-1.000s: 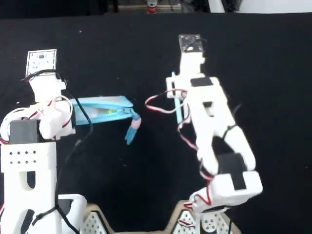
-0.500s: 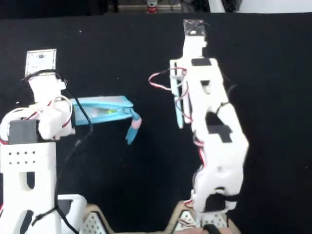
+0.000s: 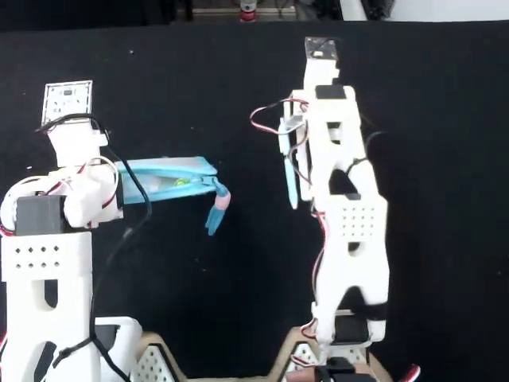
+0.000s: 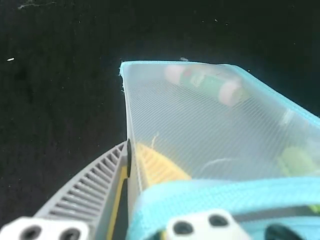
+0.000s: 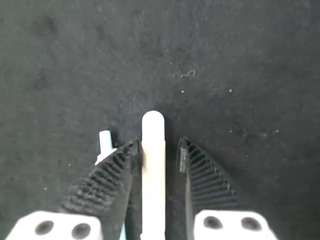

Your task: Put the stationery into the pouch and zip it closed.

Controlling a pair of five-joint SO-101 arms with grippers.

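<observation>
My left gripper (image 3: 121,185) is shut on one end of the light-blue mesh pouch (image 3: 169,178), which stretches out over the black table with its pink-and-blue zipper tag (image 3: 215,208) hanging at the other end. In the left wrist view the pouch (image 4: 200,130) is pinched at its corner by the gripper (image 4: 131,167). A pink-and-green stick (image 4: 205,84) and a yellow-green item (image 4: 299,160) lie inside. My right gripper (image 3: 288,147) stands to the right of the pouch, part open around a pale pen (image 3: 290,175). In the right wrist view the pen (image 5: 153,165) pokes out past the gripper (image 5: 157,142).
A white square marker sits on the left arm's wrist, a dark one on the right arm's. The black table (image 3: 183,270) spreads open between the two arms and in front of the pouch. Arm bases stand at the near edge.
The right arm has straightened and stretched toward the far side. The left arm and the pouch have stayed still.
</observation>
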